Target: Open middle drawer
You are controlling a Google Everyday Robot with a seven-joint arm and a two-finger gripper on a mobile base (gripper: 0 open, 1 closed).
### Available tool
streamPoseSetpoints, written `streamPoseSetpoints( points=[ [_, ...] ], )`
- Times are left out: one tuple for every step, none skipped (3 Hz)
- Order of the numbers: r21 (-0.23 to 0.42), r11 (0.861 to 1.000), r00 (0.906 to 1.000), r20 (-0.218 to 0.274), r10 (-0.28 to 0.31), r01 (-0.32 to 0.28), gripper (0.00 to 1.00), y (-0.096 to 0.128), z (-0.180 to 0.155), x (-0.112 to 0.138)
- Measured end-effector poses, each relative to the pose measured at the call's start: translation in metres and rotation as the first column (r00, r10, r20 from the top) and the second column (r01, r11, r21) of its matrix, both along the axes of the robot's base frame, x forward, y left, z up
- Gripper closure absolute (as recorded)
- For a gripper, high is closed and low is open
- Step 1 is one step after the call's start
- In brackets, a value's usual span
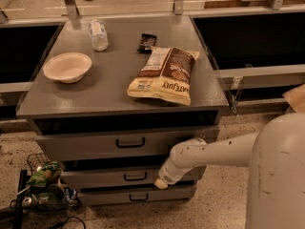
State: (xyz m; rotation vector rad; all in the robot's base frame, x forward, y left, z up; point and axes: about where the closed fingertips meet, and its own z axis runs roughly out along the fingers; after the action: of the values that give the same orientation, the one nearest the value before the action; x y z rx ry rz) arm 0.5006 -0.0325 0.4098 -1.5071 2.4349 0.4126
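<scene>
The middle drawer (95, 178) is the second of three grey drawers in the cabinet, with a small black pull handle (135, 176) at its centre. My gripper (161, 182) is at the end of the white arm (209, 151), which reaches in from the right. Its pale tip is against the middle drawer's front, a little to the right of the handle and apart from it. The top drawer (86, 147), with a larger black handle (130, 142), is above. The lowest drawer (109, 198) is below.
On the cabinet top (95, 92) lie a white bowl (67, 67), a plastic bottle (98, 34), a small black packet (147, 41) and a snack bag (165, 74). A wire basket with cans and cables (43, 185) stands on the floor at the left. The robot's white body (279, 175) fills the lower right.
</scene>
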Motion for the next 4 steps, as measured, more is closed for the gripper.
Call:
streamPoseSetpoints(
  points=[
    [0.0, 1.0, 1.0, 0.0, 0.0, 0.0, 0.96, 0.0, 0.0, 0.0],
    [0.0, 1.0, 1.0, 0.0, 0.0, 0.0, 1.0, 0.0, 0.003, 0.0],
    [0.0, 1.0, 1.0, 0.0, 0.0, 0.0, 1.0, 0.0, 0.009, 0.0],
    [0.0, 1.0, 1.0, 0.0, 0.0, 0.0, 1.0, 0.0, 0.014, 0.0]
  ],
)
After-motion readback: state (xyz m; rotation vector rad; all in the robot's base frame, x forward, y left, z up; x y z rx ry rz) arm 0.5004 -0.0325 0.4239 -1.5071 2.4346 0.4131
